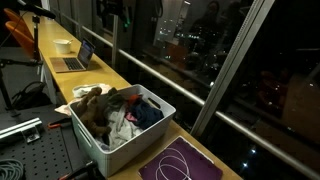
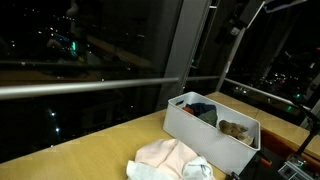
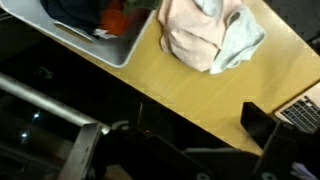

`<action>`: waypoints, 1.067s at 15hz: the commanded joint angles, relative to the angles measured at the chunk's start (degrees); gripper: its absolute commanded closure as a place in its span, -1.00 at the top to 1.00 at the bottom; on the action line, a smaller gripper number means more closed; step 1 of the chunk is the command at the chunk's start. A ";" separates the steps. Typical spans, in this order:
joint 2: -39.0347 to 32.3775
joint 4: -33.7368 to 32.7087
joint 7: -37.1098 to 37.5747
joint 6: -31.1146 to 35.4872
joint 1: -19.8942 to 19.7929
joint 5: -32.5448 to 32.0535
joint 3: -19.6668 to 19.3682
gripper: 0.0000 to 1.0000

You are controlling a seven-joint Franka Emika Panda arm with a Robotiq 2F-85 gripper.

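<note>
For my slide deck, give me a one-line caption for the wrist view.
Pale pink and blue clothes lie on a wooden counter beside a white laundry bin, laptop at the edge.

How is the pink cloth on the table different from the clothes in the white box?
The pink cloth lies out on the wooden table, while the box clothes are heaped inside the white box. The pink cloth is one pale colour; the box clothes are mixed: dark blue, brown and white. Both are crumpled, not folded.
</note>
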State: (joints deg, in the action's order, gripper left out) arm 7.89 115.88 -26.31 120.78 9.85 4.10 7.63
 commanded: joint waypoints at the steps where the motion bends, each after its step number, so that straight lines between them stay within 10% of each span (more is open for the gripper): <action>1: -0.90 5.57 -5.27 8.81 -4.21 -1.31 -5.12 1.00; 16: -31.45 6.10 -0.54 36.19 -10.71 -11.49 -8.78 1.00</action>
State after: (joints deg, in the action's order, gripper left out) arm -19.34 124.02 -30.19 154.66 0.02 -2.93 -0.83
